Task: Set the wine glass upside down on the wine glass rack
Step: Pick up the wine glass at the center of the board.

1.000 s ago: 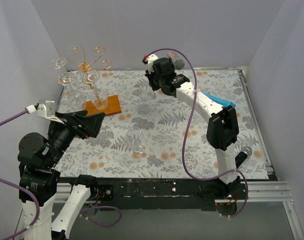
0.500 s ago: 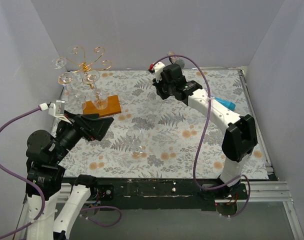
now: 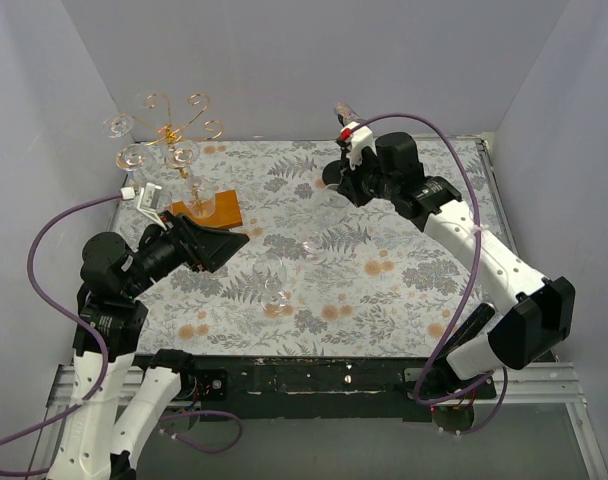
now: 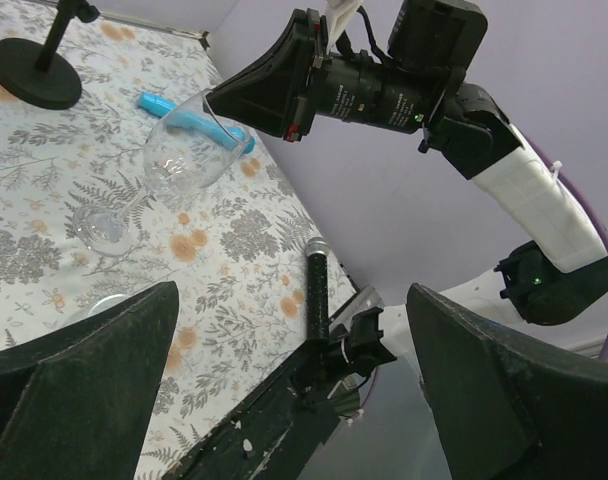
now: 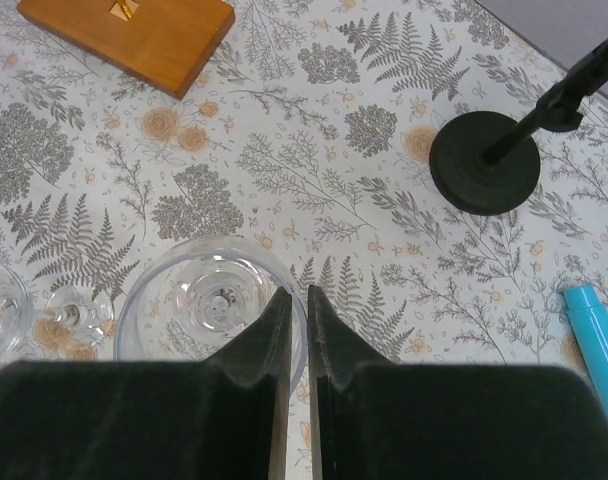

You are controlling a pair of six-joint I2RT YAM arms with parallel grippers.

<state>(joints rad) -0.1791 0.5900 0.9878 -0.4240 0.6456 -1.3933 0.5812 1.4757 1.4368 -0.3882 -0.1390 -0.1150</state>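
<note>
Your right gripper (image 5: 296, 300) is clenched on the rim of the glass (image 4: 180, 160); the bowl hangs below the jaws, foot tilted away. Your left gripper (image 3: 220, 244) is spread wide and empty. The rack (image 3: 174, 133) stands just beside the left jaws. Grip firmly, invert slowly, and likely offer the stem.
</note>
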